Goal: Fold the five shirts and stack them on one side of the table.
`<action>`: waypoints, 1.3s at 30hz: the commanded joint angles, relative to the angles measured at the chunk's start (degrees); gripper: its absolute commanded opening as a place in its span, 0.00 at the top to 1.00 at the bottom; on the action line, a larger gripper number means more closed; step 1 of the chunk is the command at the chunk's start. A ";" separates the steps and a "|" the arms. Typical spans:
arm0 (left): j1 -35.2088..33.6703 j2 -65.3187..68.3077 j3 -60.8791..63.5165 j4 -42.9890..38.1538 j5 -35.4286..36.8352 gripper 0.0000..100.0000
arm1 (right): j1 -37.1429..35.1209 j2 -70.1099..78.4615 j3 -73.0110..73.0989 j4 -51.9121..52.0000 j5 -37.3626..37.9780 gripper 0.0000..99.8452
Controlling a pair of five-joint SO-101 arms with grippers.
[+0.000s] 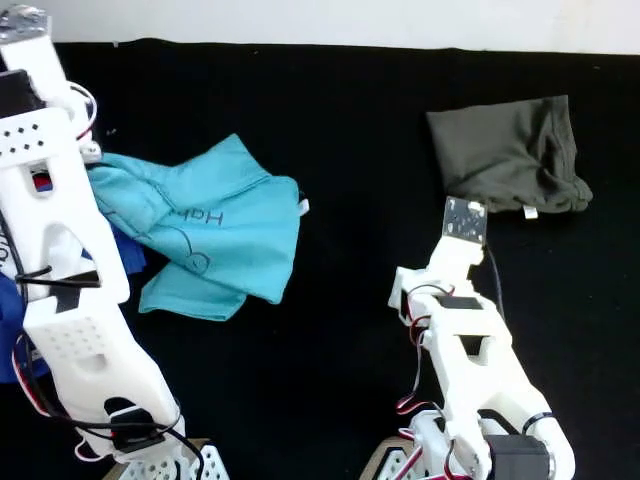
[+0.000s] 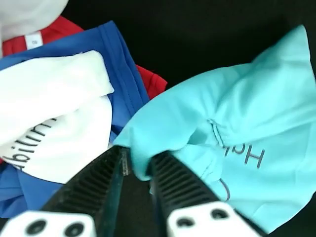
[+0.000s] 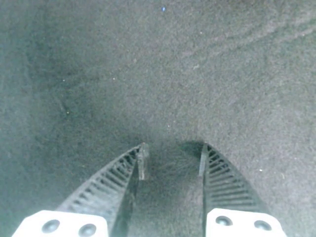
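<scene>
While your left gripper (image 2: pixel 139 165) pinches a fold of the teal shirt (image 2: pixel 237 138), fingers almost closed with the cloth bunched between them, you look to be at the start of the second fold, with the shirt gripped but not yet spread. Your right gripper (image 3: pixel 173 160) stands well open and holds nothing, its tips pointed down at the bare black table (image 3: pixel 158 74); whether they touch it cannot be told. Just beside the pinched edge lies the unfolded heap: the white shirt (image 2: pixel 54 113) on top of the blue shirt (image 2: pixel 118 64), with the red shirt (image 2: pixel 150 81) peeking out beneath. From above, the teal shirt (image 1: pixel 220 225) is crumpled at centre-left, its left edge tucked under your left arm (image 1: pixel 60 250), which runs along the table's left side from the near edge towards the far one. Your right arm (image 1: pixel 470 340) reaches from the near edge towards the far right, its wrist just short of the grey shirt (image 1: pixel 510 155), which looks folded and may mark the stacking side. The next move calls for letting go of the teal shirt and moving the left gripper to the shirt's right side, then bringing the free right gripper across to a second edge so that you can pull it flat before folding. Take care that the blue shirt does not drag along.
</scene>
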 commanded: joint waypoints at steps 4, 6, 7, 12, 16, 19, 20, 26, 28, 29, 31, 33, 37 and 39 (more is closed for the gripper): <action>7.34 -6.81 -3.12 0.53 -0.88 0.77 | 1.45 -0.13 -1.80 -0.48 -0.44 0.82; 12.88 -9.63 -3.74 0.53 -0.88 0.77 | 1.45 -0.04 -1.80 -0.48 -0.44 0.82; 16.22 -10.59 -3.74 0.53 -0.79 0.78 | 1.45 -0.04 -1.80 -0.48 -0.44 0.82; 32.57 -8.92 -3.56 0.00 5.54 0.78 | 1.45 -0.04 -1.80 -0.48 -0.35 0.82; 37.32 1.10 -3.82 -6.68 10.73 0.78 | 1.45 0.04 -1.80 -0.48 -0.35 0.82; 37.67 8.22 -3.82 -11.52 13.10 0.77 | 1.45 0.04 -1.80 -0.48 -0.26 0.82; 37.67 10.33 -3.82 -12.75 13.36 0.77 | 1.45 0.04 -1.80 -0.48 -0.26 0.82; 37.49 19.38 -3.91 -17.05 13.45 0.77 | 1.45 0.04 -1.80 -0.48 -0.26 0.82; 37.32 21.23 -3.91 -17.41 13.45 0.77 | 1.45 0.04 -1.80 -0.48 -0.26 0.82; 37.32 21.93 -3.91 -17.32 13.36 0.77 | 1.45 0.04 -1.80 -0.48 -0.26 0.82; 37.05 23.25 -3.91 -16.97 13.36 0.77 | 1.45 0.04 -1.80 -0.48 -0.26 0.82; 36.35 24.31 -3.91 -16.97 13.36 0.77 | 1.45 0.04 -1.80 -0.48 -0.26 0.82; 34.77 25.36 -3.82 -15.91 13.36 0.78 | 1.45 0.04 -1.80 -0.48 -0.26 0.82; 34.24 25.45 -3.82 -14.15 12.92 0.78 | 1.45 0.04 -1.80 -0.48 -0.26 0.82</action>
